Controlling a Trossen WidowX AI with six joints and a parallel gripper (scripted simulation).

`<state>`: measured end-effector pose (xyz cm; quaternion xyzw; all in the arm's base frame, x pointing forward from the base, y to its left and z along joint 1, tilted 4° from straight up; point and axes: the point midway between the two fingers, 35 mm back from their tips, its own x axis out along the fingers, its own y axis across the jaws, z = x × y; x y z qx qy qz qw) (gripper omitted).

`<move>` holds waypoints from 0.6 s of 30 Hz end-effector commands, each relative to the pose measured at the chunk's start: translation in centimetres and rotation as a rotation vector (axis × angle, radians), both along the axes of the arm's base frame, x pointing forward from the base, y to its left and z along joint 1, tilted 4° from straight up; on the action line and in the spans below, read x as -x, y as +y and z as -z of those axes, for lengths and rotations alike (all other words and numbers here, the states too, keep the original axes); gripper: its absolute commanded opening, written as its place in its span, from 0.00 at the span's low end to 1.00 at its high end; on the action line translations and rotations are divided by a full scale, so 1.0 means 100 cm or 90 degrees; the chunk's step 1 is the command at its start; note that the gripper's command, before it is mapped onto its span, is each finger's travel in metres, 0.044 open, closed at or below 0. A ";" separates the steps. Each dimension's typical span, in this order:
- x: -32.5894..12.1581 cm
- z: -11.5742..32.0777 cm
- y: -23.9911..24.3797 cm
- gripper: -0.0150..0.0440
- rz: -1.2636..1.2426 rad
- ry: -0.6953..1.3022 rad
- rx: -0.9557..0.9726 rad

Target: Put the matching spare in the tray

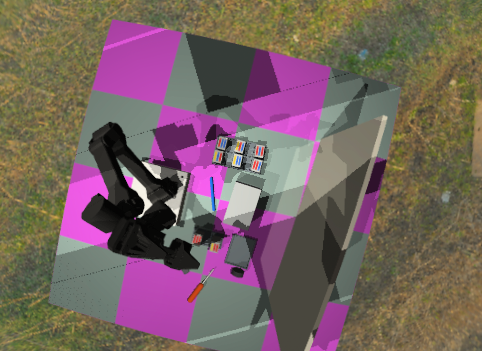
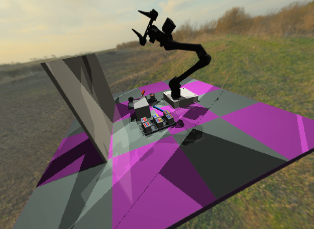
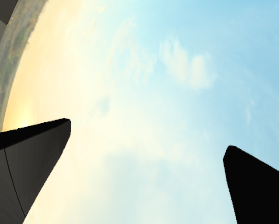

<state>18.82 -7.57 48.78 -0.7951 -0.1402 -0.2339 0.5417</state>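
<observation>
Matt black plastic-looking tool [image 2: 144,23], smooth matt checkered table [image 1: 150,299], glossy orange screwdriver handle [image 1: 195,292] (slim metal shaft), flat grey leaning board [image 2: 81,100]

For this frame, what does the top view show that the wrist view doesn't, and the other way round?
Only the top view shows the work area: six spares in a block, the tray, the white mounted unit, a blue pen, a red-handled screwdriver and the leaning panel. Only the wrist view shows sky, with the fingertips standing wide apart. Both show the gripper, open and holding nothing.
</observation>
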 end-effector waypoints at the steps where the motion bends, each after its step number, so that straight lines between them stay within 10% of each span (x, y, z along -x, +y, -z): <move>1: -0.054 0.016 -0.039 1.00 -0.072 0.100 -0.267; 18: -0.197 0.154 -0.044 1.00 -0.025 0.480 -0.945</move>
